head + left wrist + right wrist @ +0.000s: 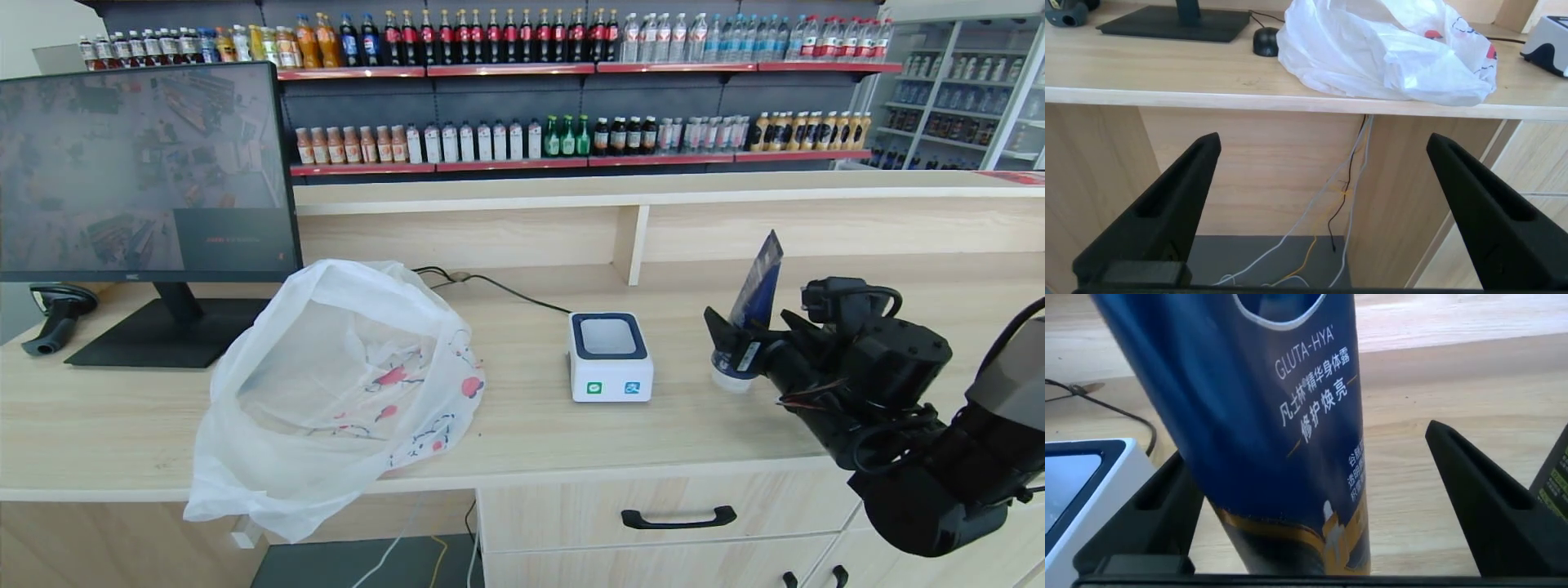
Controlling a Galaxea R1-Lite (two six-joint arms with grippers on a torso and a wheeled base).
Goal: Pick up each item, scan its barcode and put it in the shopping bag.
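A dark blue tube (755,286) stands upright on its white cap on the wooden counter (531,433), right of the white barcode scanner (611,355). My right gripper (744,347) is open around the tube's lower part. In the right wrist view the tube (1282,416) lies against one finger, and a gap separates it from the other finger (1494,506). The white shopping bag (343,384) lies open on the counter, left of the scanner. My left gripper (1323,212) is open and holds nothing, in front of the counter's front edge.
A monitor (139,171) on a black stand sits at the counter's far left, with a handheld scanner (53,314) beside it. A black cable (490,286) runs behind the bag. Drawers with black handles (678,518) are under the counter. Bottle shelves line the back wall.
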